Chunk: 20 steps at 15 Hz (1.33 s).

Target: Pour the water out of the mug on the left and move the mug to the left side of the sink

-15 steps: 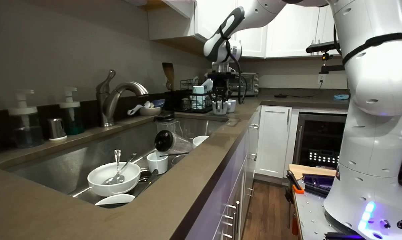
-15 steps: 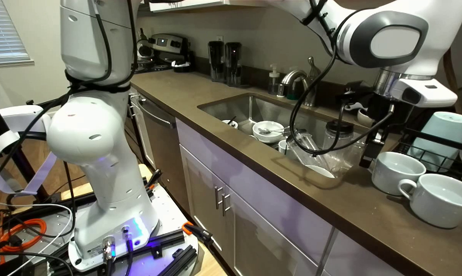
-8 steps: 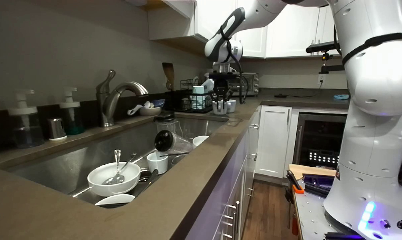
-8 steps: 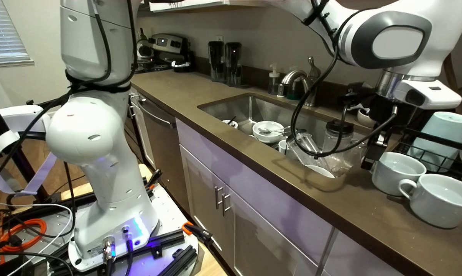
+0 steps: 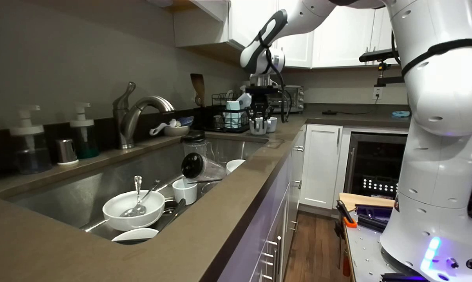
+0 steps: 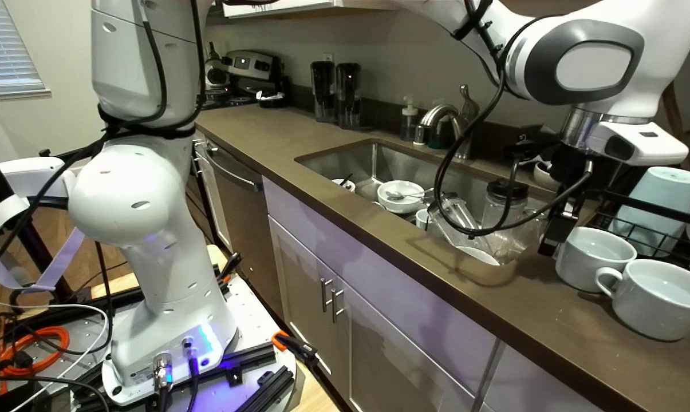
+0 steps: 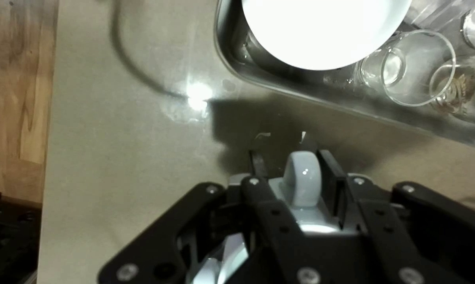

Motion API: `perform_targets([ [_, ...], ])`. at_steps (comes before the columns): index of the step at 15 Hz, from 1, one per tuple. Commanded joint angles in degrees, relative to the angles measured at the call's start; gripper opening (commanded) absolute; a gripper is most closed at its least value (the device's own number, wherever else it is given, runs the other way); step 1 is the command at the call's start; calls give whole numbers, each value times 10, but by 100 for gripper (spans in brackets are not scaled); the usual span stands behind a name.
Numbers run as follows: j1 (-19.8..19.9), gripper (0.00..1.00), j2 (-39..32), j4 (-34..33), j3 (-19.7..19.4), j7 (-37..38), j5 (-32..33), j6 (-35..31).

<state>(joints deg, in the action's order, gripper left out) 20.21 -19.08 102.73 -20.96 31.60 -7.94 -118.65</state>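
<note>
The white mug [image 6: 594,260] stands upright on the counter just past the end of the sink [image 6: 350,155]. Pointing down at it, my gripper [image 7: 291,157] is open, with the mug's loop handle [image 7: 303,177] between its fingers. The handle lies close to the finger [image 7: 332,165] at the right of the wrist view, and a gap shows on its other side. Most of the mug's body is hidden behind the gripper in that view. In an exterior view the mug [image 5: 258,127] sits below my gripper [image 5: 259,119]. Whether it holds water I cannot tell.
A second white mug [image 6: 659,300] stands beside the first. A black dish rack [image 6: 654,209] with a pale blue cup [image 6: 659,200] is behind them. Bowls, glasses and a black-lidded jar [image 6: 505,200] fill the sink; the faucet [image 5: 141,109] arches over it.
My arm has shifted very slightly to the right in both exterior views, mostly in the first half second. The mugs and the things in the sink have stayed put.
</note>
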Motion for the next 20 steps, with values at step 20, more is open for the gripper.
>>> perform_targets([
  [20, -13, 4, 39, 34, 6, -8, -1, -3],
])
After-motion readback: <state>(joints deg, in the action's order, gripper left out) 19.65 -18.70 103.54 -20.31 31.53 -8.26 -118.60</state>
